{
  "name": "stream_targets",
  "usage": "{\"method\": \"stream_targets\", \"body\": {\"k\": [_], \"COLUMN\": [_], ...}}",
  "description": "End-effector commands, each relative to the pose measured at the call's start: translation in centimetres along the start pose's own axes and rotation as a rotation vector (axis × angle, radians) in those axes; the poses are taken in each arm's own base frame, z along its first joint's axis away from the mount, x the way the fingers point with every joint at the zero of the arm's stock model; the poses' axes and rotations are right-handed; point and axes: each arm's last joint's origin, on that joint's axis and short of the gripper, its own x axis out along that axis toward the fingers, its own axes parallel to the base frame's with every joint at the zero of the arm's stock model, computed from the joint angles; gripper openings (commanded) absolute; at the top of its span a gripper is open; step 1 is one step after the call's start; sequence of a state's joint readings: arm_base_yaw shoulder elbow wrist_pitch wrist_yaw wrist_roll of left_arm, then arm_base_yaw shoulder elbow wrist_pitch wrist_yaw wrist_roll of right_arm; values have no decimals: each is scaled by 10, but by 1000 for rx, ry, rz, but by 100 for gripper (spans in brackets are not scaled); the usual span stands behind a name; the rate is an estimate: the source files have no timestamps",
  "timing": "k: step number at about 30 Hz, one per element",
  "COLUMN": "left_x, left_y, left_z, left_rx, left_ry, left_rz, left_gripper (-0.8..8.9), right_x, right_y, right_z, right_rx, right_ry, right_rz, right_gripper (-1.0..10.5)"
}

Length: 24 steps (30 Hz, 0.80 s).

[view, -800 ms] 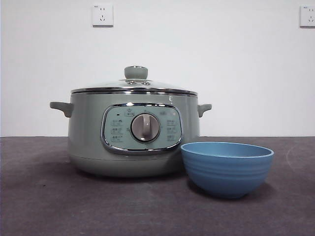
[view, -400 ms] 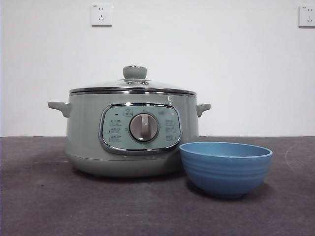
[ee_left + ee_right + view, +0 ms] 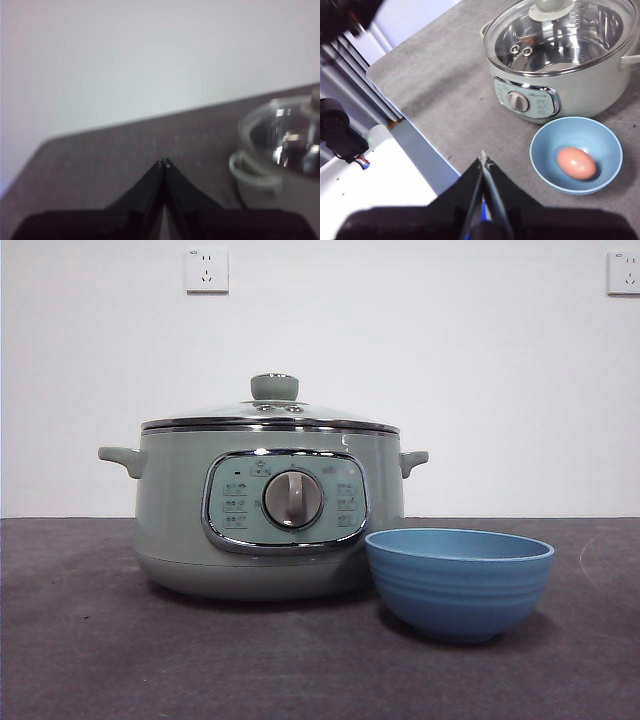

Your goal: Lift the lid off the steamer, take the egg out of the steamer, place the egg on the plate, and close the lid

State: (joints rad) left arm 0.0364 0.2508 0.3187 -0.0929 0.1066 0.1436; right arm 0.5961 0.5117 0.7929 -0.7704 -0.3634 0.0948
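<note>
Front view shows you a large round sage-green steamer (image 3: 270, 510) standing on a dark grey table (image 3: 80, 650), with its front dial panel facing the camera. Its shallow domed glass lid (image 3: 270, 412), chrome-rimmed with a stubby green knob, sits closed and level on the steamer. Just beside the steamer, at its front right, stands a deep round blue ribbed plate (image 3: 459, 583); you cannot tell from this view whether the two touch. To the steamer's left the table surface lies bare out to the picture's edge. Behind the steamer is a white wall with two sockets (image 3: 206, 270) high up.

From the right wrist view you see a brown egg (image 3: 576, 163) lying inside the plate (image 3: 545, 150), which sits apart from the steamer (image 3: 580, 100) by a narrow gap. The lid (image 3: 555, 40) covers the steamer fully. The right gripper (image 3: 483, 160) hangs high above the table's near edge, well apart from the steamer, its two black jaws pressed together on nothing.

From the left wrist view, the left gripper (image 3: 164, 163) likewise has its jaws closed together and empty, with open table between it and the steamer (image 3: 260, 175).
</note>
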Motion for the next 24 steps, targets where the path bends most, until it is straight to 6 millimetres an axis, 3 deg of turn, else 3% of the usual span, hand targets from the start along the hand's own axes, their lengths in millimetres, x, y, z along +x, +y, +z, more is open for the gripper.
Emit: {"method": "stream_targets", "body": {"k": [1, 9, 18, 24], "left_x": [0, -1, -5, -5], "left_y": [-1, -4, -8, -9], "left_z": [-23, -72, -96, -96], "left_rx": [-58, -181, -189, -214], "left_ry": [20, 75, 201, 196], "left_rz": [38, 152, 139, 118], "left_gripper": [-3, -3, -3, -3], "right_x": [-1, -1, -1, -1], "right_y": [1, 1, 1, 1], "right_z": [1, 1, 1, 1], "right_rx": [6, 6, 6, 7], "right_ry": [-6, -6, -6, -5], "right_rz": [0, 0, 0, 0], "right_gripper": [2, 2, 2, 2]}}
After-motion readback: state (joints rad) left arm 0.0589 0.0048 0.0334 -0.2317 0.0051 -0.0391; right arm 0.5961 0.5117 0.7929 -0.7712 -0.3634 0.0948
